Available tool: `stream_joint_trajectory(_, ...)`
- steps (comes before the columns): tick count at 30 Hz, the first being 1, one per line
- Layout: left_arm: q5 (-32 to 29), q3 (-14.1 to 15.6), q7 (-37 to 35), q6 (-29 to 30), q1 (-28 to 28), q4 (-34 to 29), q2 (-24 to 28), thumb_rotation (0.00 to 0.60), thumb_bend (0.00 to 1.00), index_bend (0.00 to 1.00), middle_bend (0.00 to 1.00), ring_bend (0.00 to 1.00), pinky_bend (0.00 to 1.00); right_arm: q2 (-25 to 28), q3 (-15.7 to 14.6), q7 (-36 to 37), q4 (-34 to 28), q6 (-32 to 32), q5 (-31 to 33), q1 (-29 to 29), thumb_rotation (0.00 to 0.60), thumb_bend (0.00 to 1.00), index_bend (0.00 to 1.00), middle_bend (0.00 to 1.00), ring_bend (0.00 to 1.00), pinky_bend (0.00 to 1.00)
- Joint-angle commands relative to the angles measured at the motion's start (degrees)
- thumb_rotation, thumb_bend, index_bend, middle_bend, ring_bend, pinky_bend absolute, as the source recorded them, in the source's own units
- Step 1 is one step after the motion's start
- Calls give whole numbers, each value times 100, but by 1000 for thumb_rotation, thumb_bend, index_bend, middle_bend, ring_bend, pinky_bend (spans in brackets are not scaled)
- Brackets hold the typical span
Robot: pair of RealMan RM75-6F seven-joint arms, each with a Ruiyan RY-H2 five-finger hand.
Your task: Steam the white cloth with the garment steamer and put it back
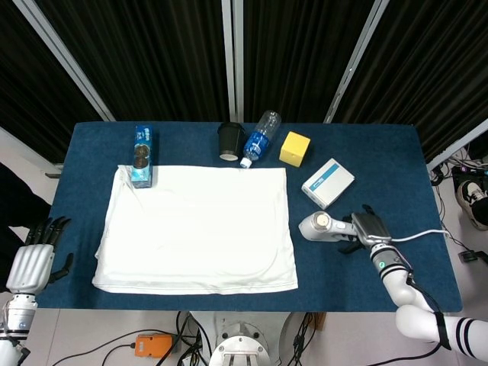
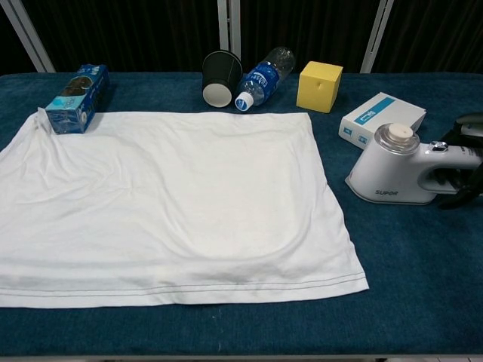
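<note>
From the head view, the white cloth (image 1: 197,229) lies spread flat over the left and middle of the blue table (image 1: 381,152), lightly wrinkled. At its three o'clock the white garment steamer (image 1: 324,226) lies on the table, its handle wrapped by the right hand (image 1: 364,228). The left hand (image 1: 34,255) hangs off the table at eight o'clock, fingers spread, holding nothing. At the cloth's twelve o'clock a black paper cup (image 1: 229,140) and a plastic bottle (image 1: 259,137) lie tipped; what they hold cannot be told. In the chest view the steamer (image 2: 392,177) sits at three o'clock of the cloth (image 2: 166,204), the right hand (image 2: 464,170) closed around its handle at the frame's edge
</note>
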Motion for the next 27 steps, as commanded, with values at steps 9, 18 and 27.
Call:
stream_joint_trajectory(9,363,76,-2,-513,-466,-28,-57,600,393,91,70,0,0,200,232,819,-45,-360,-417,-48,600,288,932,847,877,481)
stream_joint_trajectory(18,903,114,240,-1397,-1352,-101,-365,600,427,91,70,0,0,475,567,959,-483,-312,-880,173,600,460,947,861,888,543)
stream_joint_trajectory(27,594,-32,213,-2281,-1994,5,-787,508,486,91,70,0,0,488,744,273,-664,-674,-155,1075,600,469,949,862,893,555)
